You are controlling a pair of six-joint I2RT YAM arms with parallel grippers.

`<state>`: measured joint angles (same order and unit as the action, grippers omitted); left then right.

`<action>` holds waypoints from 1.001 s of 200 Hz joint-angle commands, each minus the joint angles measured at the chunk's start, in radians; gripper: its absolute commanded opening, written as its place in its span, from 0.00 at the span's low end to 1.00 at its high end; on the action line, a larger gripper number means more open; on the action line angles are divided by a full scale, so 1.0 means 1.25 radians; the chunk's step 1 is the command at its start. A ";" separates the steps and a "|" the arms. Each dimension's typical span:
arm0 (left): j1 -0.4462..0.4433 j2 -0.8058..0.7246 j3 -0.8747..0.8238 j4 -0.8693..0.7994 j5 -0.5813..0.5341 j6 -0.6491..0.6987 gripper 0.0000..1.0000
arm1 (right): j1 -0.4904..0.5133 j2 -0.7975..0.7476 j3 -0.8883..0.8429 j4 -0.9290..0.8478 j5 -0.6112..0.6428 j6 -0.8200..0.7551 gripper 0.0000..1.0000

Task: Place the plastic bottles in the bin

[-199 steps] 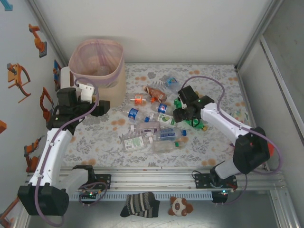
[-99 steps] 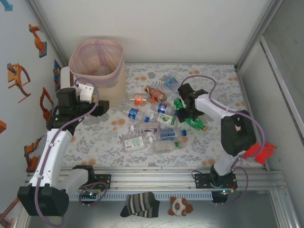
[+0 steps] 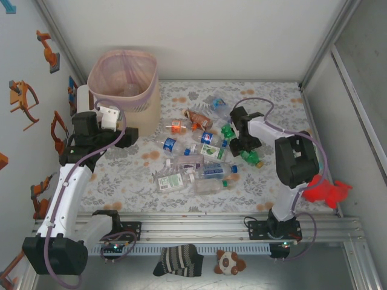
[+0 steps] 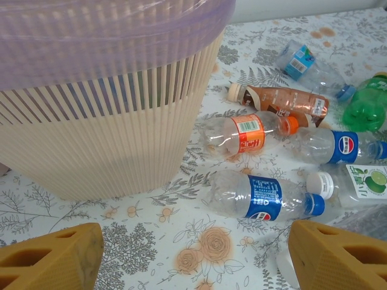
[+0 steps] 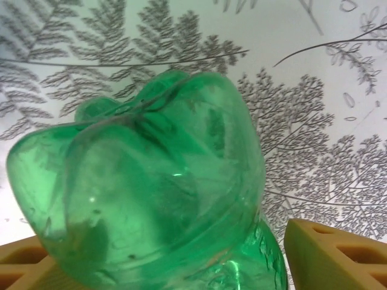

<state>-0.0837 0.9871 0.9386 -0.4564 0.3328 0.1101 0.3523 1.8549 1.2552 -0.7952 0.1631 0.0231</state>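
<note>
Several crushed plastic bottles (image 3: 193,163) lie scattered mid-table. The beige bin (image 3: 148,106) with a pink liner stands at the back left. Beside the bin hangs my left gripper (image 3: 130,138), open over bare cloth. In the left wrist view that gripper (image 4: 193,248) has nothing between its fingers; the bin wall (image 4: 103,133) is just ahead, with a blue-label bottle (image 4: 260,196) and an orange-label bottle (image 4: 239,134) beyond. My right gripper (image 3: 242,145) is down on a green bottle (image 3: 249,157). Its fingers (image 5: 175,254) straddle that bottle (image 5: 157,193), with a thin gap at the right finger.
A red object (image 3: 326,192) lies at the table's right edge behind the right arm. A striped sock (image 3: 177,260) and a small plush toy (image 3: 229,263) sit below the front rail. Walls close in on the left and right.
The right arm folded in, its elbow swinging towards the table's middle, and its jaws narrowed around the green bottle. The left arm has not moved.
</note>
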 commanded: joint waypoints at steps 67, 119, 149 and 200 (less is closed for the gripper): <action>0.003 -0.001 -0.008 0.004 -0.001 0.017 0.80 | -0.059 0.019 0.030 0.025 -0.054 -0.011 0.65; 0.003 0.001 -0.008 0.002 -0.005 0.017 0.80 | -0.066 0.056 0.039 0.043 -0.061 -0.011 0.67; 0.003 -0.004 -0.012 0.002 -0.012 0.019 0.80 | -0.065 0.055 0.041 0.051 -0.054 -0.009 0.62; 0.003 0.007 -0.008 0.004 0.011 0.011 0.80 | -0.065 -0.045 0.013 0.052 -0.048 0.008 0.55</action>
<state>-0.0837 0.9905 0.9382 -0.4561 0.3229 0.1104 0.2760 1.8992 1.2812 -0.7334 0.0948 0.0177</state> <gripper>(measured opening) 0.799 0.598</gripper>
